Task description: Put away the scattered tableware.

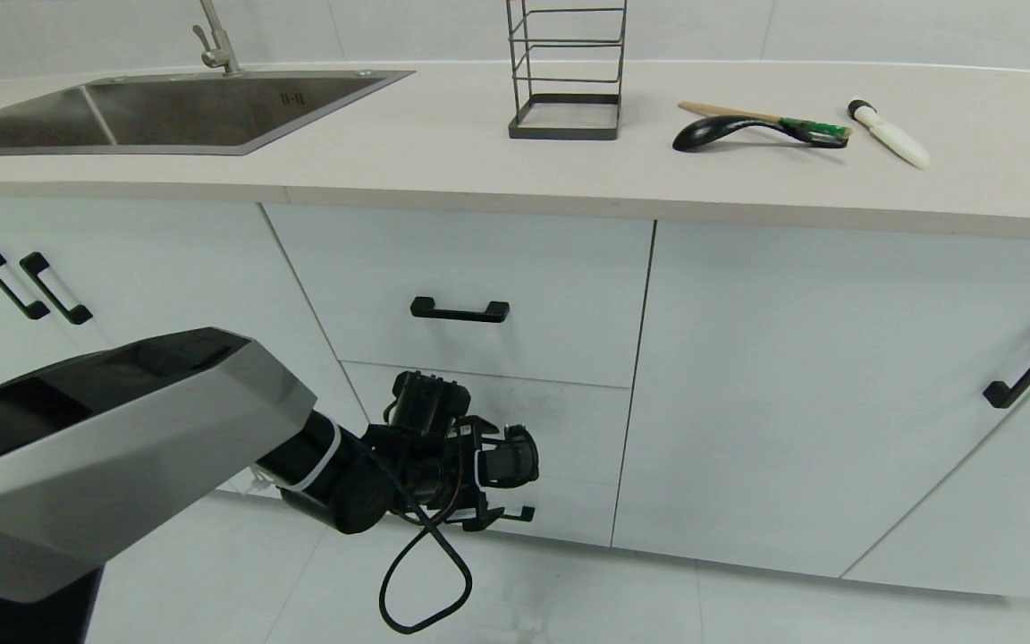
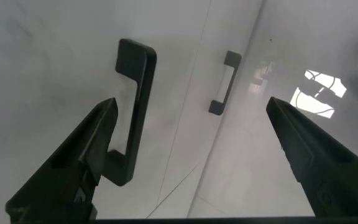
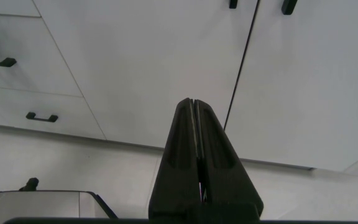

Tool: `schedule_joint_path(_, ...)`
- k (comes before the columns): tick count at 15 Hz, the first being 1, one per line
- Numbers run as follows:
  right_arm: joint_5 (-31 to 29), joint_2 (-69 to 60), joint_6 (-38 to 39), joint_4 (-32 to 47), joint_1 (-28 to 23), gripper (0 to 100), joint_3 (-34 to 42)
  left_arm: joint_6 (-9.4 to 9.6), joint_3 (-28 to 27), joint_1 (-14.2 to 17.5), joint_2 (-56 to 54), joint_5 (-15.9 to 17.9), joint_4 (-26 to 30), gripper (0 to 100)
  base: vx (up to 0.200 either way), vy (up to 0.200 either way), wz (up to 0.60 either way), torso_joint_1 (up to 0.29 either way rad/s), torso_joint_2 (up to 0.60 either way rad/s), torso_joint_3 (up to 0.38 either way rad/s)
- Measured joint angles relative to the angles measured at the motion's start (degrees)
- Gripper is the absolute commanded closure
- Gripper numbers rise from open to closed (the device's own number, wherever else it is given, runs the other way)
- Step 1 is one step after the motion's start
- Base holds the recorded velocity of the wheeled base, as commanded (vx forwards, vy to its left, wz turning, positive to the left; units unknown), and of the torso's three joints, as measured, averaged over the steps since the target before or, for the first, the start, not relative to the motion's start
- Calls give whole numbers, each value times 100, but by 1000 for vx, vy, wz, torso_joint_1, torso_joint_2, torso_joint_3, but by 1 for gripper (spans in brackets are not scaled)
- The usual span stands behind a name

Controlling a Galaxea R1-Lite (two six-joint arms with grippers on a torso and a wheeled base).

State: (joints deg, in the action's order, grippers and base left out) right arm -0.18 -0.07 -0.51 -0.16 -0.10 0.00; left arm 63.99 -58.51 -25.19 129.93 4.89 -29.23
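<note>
On the counter at the right lie a black spoon [image 1: 730, 131], a wooden stick with a green label [image 1: 752, 114] and a white-handled utensil with a black tip [image 1: 893, 137]. A dark wire rack [image 1: 566, 82] stands upright to their left. My left gripper [image 1: 504, 508] hangs low in front of the drawer stack, far below the counter. Seen from its wrist, the left gripper [image 2: 190, 107] is open, with a black drawer handle [image 2: 133, 112] just ahead near one finger and not held. My right gripper [image 3: 193, 104] is shut and empty, facing white cabinet doors.
A steel sink [image 1: 50, 121] with a tap [image 1: 215, 40] occupies the counter's left. Below are white cabinet fronts with black handles: an upper drawer handle [image 1: 460, 310], door handles at left [image 1: 32, 284] and right [image 1: 1026, 362]. The floor is pale tile.
</note>
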Motion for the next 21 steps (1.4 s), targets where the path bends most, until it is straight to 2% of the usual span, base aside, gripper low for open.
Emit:
schedule_joint_path(3, -2, 0, 0, 0, 0, 100, 0, -11, -11, 7, 152, -2, -238, 0, 0, 0, 0, 0, 0, 0)
schedule_joint_path(5, -4, 0, 0, 0, 0, 100, 0, -139, 24, 16, 229, 0, -290, 0, 0, 0, 0, 0, 0, 0)
schedule_joint_path(7, -4, 0, 0, 0, 0, 100, 0, -189, 96, 5, 251, -2, -328, 0, 0, 0, 0, 0, 0, 0)
schedule_joint_path(21, 0, 0, 0, 0, 0, 100, 0, -207, 573, -13, 11, 9, -213, 0, 0, 0, 0, 0, 0, 0)
